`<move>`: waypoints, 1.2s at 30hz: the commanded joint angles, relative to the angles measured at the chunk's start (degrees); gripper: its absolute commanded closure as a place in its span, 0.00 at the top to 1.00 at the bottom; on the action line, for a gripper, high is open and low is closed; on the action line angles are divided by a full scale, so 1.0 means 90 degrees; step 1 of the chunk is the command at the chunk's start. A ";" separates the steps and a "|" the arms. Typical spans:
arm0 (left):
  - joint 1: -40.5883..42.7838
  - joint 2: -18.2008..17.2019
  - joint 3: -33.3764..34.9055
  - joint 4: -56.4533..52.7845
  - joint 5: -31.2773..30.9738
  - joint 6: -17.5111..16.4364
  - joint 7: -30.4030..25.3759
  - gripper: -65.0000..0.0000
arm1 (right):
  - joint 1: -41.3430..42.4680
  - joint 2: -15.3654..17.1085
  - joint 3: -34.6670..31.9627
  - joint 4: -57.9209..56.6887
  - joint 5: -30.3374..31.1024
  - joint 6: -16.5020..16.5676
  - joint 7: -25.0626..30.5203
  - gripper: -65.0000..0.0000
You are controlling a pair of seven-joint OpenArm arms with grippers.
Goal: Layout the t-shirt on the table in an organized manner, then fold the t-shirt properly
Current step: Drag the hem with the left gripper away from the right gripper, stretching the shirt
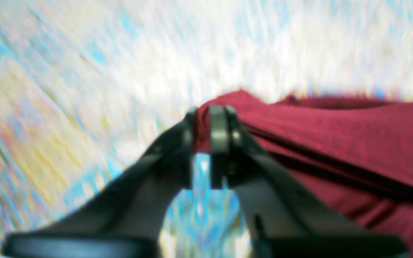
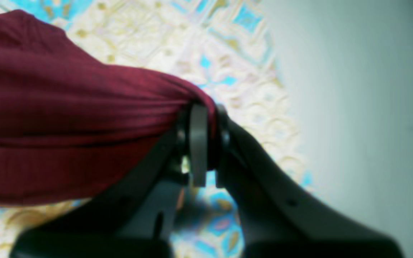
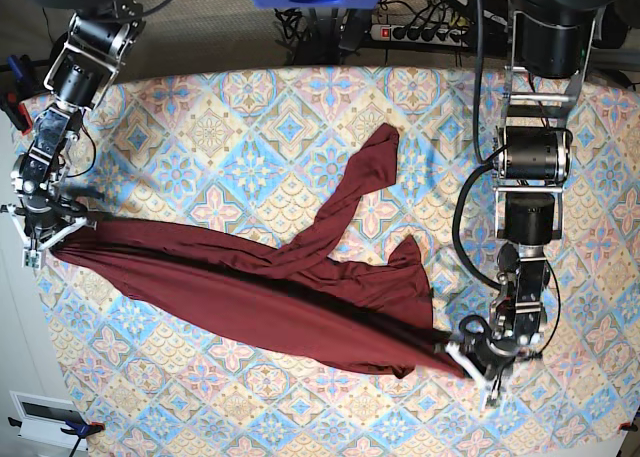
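Note:
The dark maroon t-shirt (image 3: 280, 297) hangs stretched in a long twisted band across the patterned table (image 3: 250, 117), one sleeve trailing toward the back. At the table's left edge, my right gripper (image 3: 45, 239) is shut on one end of it; the right wrist view shows bunched t-shirt (image 2: 66, 125) pinched in that gripper (image 2: 206, 143). Near the front right, my left gripper (image 3: 478, 362) grips the other end. In the blurred left wrist view, the t-shirt (image 1: 335, 136) is clamped in the left gripper (image 1: 203, 132).
Cables and a power strip (image 3: 420, 27) lie behind the table's back edge. A white box (image 3: 45, 412) sits on the floor at the lower left. Pale floor (image 2: 353, 107) lies just beyond the table edge beside my right gripper.

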 commanded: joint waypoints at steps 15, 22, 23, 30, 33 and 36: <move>0.3453 -0.0892 -0.0042 0.5467 -0.1454 0.0010 0.2108 0.50 | 0.0092 0.0126 0.0005 0.0185 -0.0031 -0.0060 0.0131 0.00; 0.3384 -0.0257 -0.0032 0.4363 -0.1445 0.0058 0.1864 0.50 | 0.0092 -0.0040 0.0005 0.0322 -0.0031 -0.0060 0.0141 0.00; 0.3355 -0.0150 -0.0032 0.4168 -0.1445 0.0058 0.1737 0.50 | 0.0092 -0.0108 0.0005 0.0381 -0.0031 -0.0060 0.0131 0.00; 0.3150 0.0192 0.1042 0.3416 -0.0956 0.0049 0.1298 0.42 | 0.0092 -0.0274 0.0005 0.0684 -0.0031 -0.0060 0.0102 0.00; 0.3150 0.0153 0.1462 0.3465 -0.0566 0.0039 0.0985 0.08 | 0.0092 -0.0274 0.0005 0.0684 -0.0031 -0.0060 0.0102 0.00; 0.3130 -0.0218 0.1462 0.3855 -0.0233 0.0068 0.0936 0.04 | 0.0092 -0.0274 0.0005 0.0684 -0.0031 -0.0060 0.0102 0.00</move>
